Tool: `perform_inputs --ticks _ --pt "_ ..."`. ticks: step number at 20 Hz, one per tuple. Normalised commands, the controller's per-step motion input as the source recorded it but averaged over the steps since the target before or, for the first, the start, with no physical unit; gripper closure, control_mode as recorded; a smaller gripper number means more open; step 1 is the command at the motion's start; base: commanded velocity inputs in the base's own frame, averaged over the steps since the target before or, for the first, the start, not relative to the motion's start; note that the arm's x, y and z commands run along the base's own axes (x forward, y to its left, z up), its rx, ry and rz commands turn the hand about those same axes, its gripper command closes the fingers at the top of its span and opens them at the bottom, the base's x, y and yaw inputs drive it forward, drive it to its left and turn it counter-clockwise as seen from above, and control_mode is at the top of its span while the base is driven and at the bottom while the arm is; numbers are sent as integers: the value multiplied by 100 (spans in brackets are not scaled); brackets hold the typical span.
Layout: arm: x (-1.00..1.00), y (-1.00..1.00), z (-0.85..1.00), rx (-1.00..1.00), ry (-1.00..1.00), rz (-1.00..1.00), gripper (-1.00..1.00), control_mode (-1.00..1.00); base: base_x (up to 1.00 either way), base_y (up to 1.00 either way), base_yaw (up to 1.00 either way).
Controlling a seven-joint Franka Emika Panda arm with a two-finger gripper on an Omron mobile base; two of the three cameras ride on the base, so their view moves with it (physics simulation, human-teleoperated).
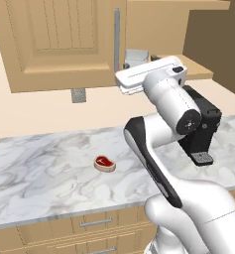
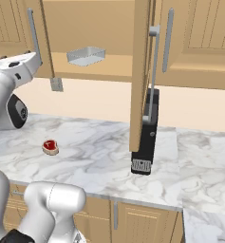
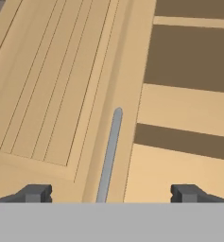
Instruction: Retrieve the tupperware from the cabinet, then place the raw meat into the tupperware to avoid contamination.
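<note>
with jaws spread, hand faces the cabinet door handle

while the gripper [image 3: 111, 194] stands fully spread and holds nothing, its tips straddle the grey bar handle [image 3: 109, 156] of the left door [image 3: 47, 94]; judged, a pull is being lined up. beyond, the cabinet [image 2: 104, 66] is partly open, its right door [image 2: 141, 71] swung out. the tupperware [image 2: 87, 55] sits on the wooden shelf [image 2: 109, 64], untouched. the raw meat [image 1: 104, 162] lies alone on the marble counter [image 1: 44, 168], well apart from the coffee machine [image 2: 147, 137].
</note>
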Motion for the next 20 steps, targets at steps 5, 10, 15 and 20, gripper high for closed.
perform_inputs --ticks 5,10,15,20 --pt "30 7 0 2 4 0 -100 -100 0 0 0" --pt "29 1 0 1 4 0 -100 -100 0 0 0" --pt "32 0 0 1 3 0 -100 -100 0 0 0" --pt "33 5 -2 0 2 0 -100 -100 0 0 0"
